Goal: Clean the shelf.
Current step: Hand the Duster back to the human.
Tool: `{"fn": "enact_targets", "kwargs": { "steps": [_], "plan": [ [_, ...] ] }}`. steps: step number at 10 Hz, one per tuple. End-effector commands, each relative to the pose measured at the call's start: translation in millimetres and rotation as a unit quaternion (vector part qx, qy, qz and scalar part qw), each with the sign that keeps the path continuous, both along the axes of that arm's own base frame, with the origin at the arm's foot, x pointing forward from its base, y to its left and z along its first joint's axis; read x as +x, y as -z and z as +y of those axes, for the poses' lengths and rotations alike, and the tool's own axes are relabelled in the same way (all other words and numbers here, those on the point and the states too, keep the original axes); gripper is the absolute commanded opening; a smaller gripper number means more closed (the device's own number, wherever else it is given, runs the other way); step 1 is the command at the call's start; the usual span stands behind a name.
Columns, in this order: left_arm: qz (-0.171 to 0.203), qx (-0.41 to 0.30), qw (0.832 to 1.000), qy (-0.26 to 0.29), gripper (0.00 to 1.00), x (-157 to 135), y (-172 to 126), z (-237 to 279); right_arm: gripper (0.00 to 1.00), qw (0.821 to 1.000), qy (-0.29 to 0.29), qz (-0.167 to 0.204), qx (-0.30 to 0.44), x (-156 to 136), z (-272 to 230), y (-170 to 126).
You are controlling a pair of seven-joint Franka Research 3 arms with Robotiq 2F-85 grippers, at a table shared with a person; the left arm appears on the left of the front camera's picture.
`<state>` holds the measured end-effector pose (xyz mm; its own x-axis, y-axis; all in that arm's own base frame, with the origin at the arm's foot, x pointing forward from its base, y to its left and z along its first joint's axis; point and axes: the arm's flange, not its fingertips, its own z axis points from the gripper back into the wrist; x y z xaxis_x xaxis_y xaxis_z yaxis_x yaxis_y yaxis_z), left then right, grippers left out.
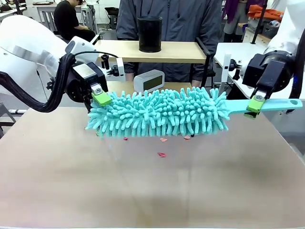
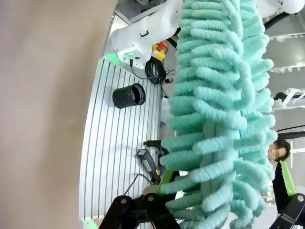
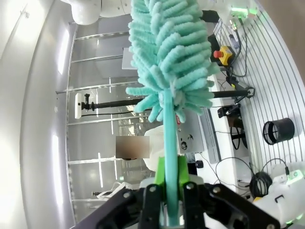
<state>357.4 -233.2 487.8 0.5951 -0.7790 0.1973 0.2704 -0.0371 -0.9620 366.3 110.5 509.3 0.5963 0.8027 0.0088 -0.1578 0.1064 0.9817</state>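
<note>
A fluffy teal duster (image 1: 159, 112) hangs level high above the table, in front of the shelf (image 1: 176, 51), whose light boards sit in a thin black frame. My right gripper (image 1: 255, 105) is shut on the duster's flat teal handle (image 1: 281, 104); in the right wrist view the green pads (image 3: 159, 174) pinch the handle (image 3: 167, 124). My left gripper (image 1: 100, 98) is at the duster's far left tip. In the left wrist view its fingers (image 2: 167, 183) stand wide apart on either side of the duster head (image 2: 214, 95), so my left gripper (image 2: 226, 191) is open.
A black cylinder (image 1: 149, 34) stands on the shelf's top board and a white clock (image 1: 148, 81) on the lower one. A person (image 1: 167, 19) stands right behind the shelf. Small red scraps (image 1: 162, 154) lie on the brown table (image 1: 143, 195) under the duster.
</note>
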Motion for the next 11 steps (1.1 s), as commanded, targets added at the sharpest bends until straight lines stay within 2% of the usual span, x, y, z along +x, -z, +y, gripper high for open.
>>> {"fn": "enact_targets", "kwargs": {
  "steps": [1, 3, 4, 5, 6, 7, 8, 11],
  "plan": [
    [-0.009, -0.010, 1.000, 0.009, 1.00, -2.2, 1.5, -5.7, 0.13, 1.000, -0.012, 0.009, 0.001, 8.6, -14.7, -13.5],
    [-0.030, -0.019, 0.999, -0.005, 1.00, -2.1, 1.7, -7.2, 0.13, 1.000, -0.012, 0.010, 0.000, 8.7, -14.9, -13.8],
    [-0.028, -0.019, 0.999, -0.017, 0.40, -1.0, 1.1, -6.9, 0.13, 1.000, -0.014, 0.009, -0.003, 8.4, -14.9, -14.1],
    [-0.027, -0.026, 0.999, -0.025, 0.40, 0.1, 1.4, -6.9, 0.13, 1.000, -0.018, 0.010, -0.004, 7.8, -14.6, -13.8],
    [-0.028, -0.024, 0.999, -0.024, 0.00, 0.6, 2.0, -7.4, 0.13, 1.000, -0.021, 0.010, -0.006, 7.2, -13.0, -13.7],
    [-0.031, -0.023, 0.999, -0.020, 0.34, 0.2, 2.0, -8.1, 0.13, 1.000, -0.020, 0.010, -0.005, 8.1, -12.3, -14.5],
    [-0.029, -0.025, 0.999, -0.017, 0.00, -0.5, 1.4, -8.2, 0.13, 1.000, -0.019, 0.009, -0.007, 8.4, -11.8, -14.8],
    [-0.027, -0.025, 0.999, -0.006, 0.00, -4.8, 0.1, -6.8, 0.13, 1.000, -0.012, 0.012, -0.014, 7.9, -13.9, -11.1]
  ]
}}
